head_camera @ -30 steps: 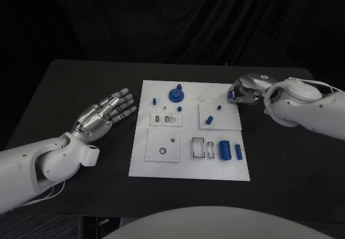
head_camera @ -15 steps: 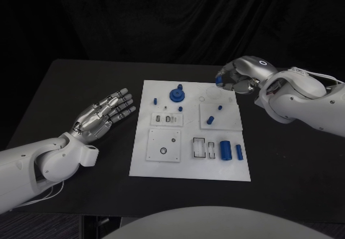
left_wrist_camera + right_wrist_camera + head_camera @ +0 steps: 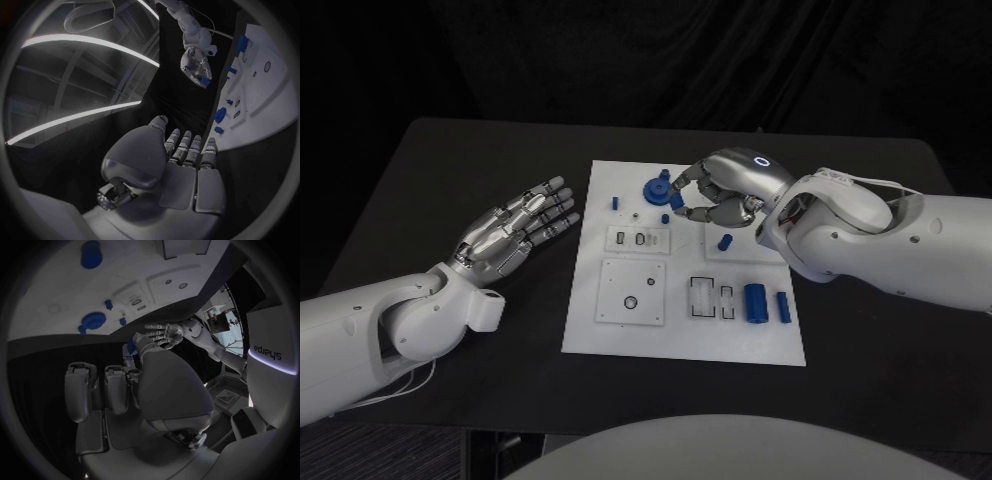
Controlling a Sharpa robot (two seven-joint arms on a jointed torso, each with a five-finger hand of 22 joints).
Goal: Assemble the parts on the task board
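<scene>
- The right hand [image 3: 711, 195] hung over the far half of the task board [image 3: 682, 340], with its fingers curled downward. A small blue piece seemed to sit at its fingertips, but I could not tell whether the fingers were clamped on it or only near it.
- I judge the hand was there to carry or seat a part near the large blue round part [image 3: 653, 190], which stood just beside the fingers at the far end of the board.
- The left hand [image 3: 516, 228] hung over the black table [image 3: 430, 170] beside the board's left edge, palm up, fingers apart and holding nothing. It looked parked, to leave the board free for the other arm.
- Other parts waited on the board: a small blue peg [image 3: 724, 242] close under the right hand, and a blue cylinder [image 3: 753, 302] near the right edge, well apart from the hand.
- Room for moving was narrow around the round part and the peg, so a careless descent could knock them. The near half of the board was more open.
</scene>
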